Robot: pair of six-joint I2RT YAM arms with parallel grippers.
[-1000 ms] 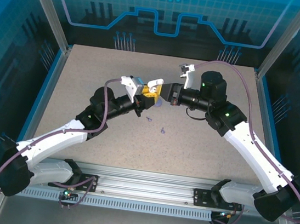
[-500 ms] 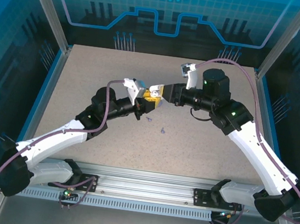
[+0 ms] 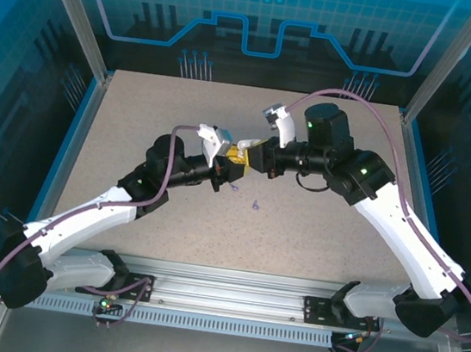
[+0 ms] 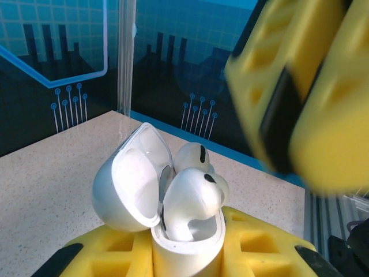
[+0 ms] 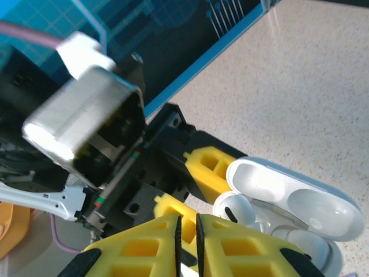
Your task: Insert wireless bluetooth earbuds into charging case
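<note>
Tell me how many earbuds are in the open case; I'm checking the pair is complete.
2. One earbud stands in the front well of the charging case, the second earbud behind it, beside the open lid. Tiny specks on the table are too small to identify.

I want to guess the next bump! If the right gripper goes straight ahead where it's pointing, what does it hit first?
Likely a yellow finger of the left gripper, which clamps the open charging case. The earbud sits just beside that line, and depth is unclear.
</note>
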